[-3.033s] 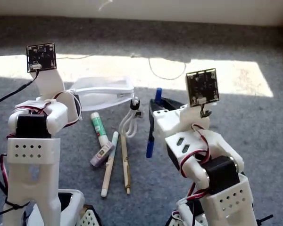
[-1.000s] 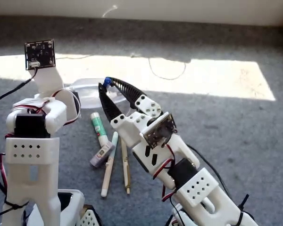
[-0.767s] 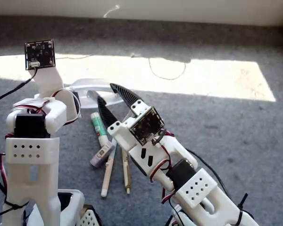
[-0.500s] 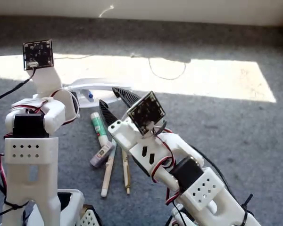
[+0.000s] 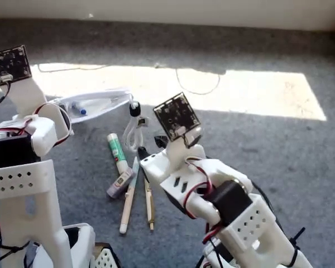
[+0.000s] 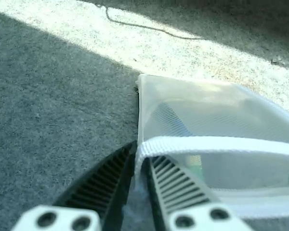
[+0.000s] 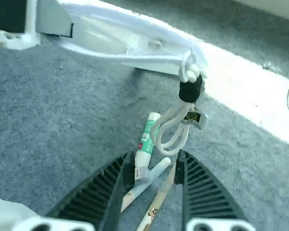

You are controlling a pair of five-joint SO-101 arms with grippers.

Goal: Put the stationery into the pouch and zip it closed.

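In the left wrist view my left gripper (image 6: 140, 155) is shut on the white edge band of the clear mesh pouch (image 6: 207, 125). In the high view the pouch (image 5: 100, 102) hangs from that arm at the left, with a blue pen (image 5: 78, 109) inside it. My right gripper (image 7: 154, 167) is open with nothing held, pointing down over the loose stationery. Beneath it lie a green-and-white glue stick (image 7: 145, 142), a white pen (image 5: 129, 196) and a tan pen (image 5: 149, 200). The pouch's white cord loop (image 7: 176, 126) dangles beside the glue stick.
Everything lies on a grey carpet (image 5: 279, 156) with a bright sunlit strip across the back. A thin cable (image 5: 196, 89) curls on that strip. A small lilac item (image 5: 119, 184) lies by the pens. Open carpet stretches to the right.
My right gripper carried the blue pen to the pouch, let it go inside, then came back down over the remaining stationery. The left arm shifted left with the pouch.
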